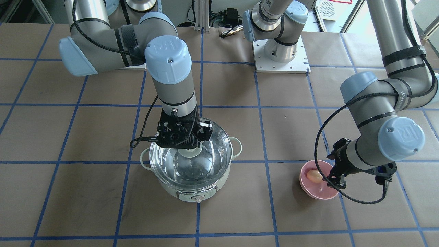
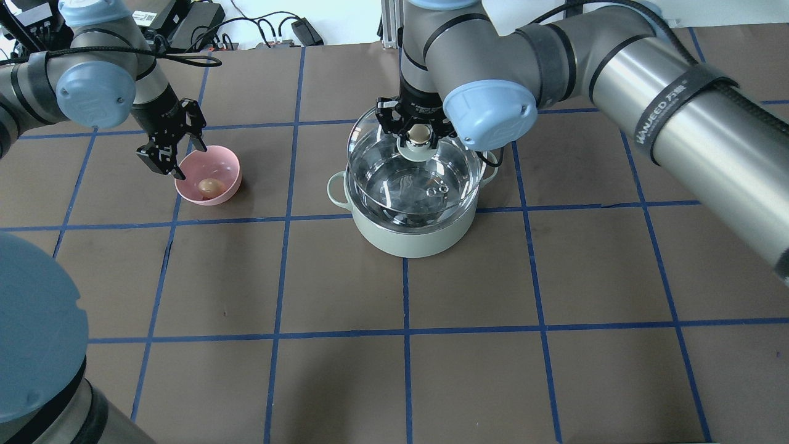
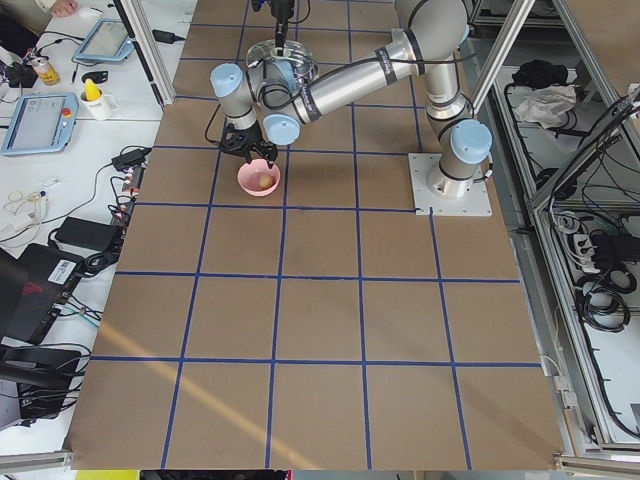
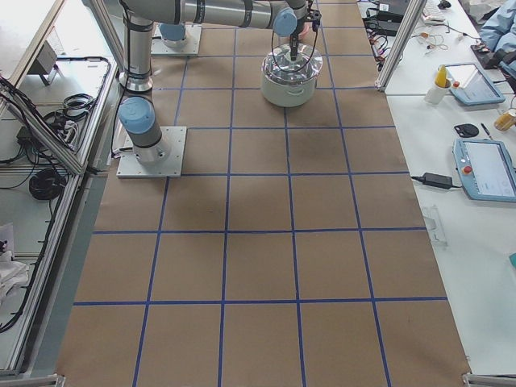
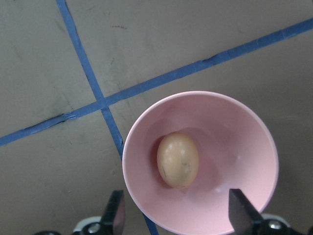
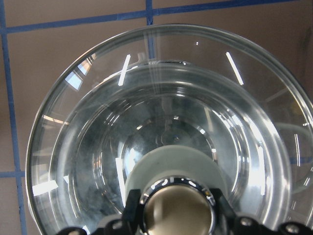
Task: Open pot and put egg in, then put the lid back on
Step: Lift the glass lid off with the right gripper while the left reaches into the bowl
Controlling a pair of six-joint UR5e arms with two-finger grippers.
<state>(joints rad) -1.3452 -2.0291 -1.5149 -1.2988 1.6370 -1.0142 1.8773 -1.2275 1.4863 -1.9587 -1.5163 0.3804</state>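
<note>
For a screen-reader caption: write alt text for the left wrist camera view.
A tan egg lies in a pink bowl on the brown, blue-taped table; the left gripper hangs open over the bowl's near rim.

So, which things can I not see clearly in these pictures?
Pot floor: glare on the glass lid blurs it, overhead and right wrist views.
Knob: front-facing view, the right gripper covers it.
Left gripper: left wrist view's bottom edge cuts off its jaws.
Egg: tiny in exterior left view.
</note>
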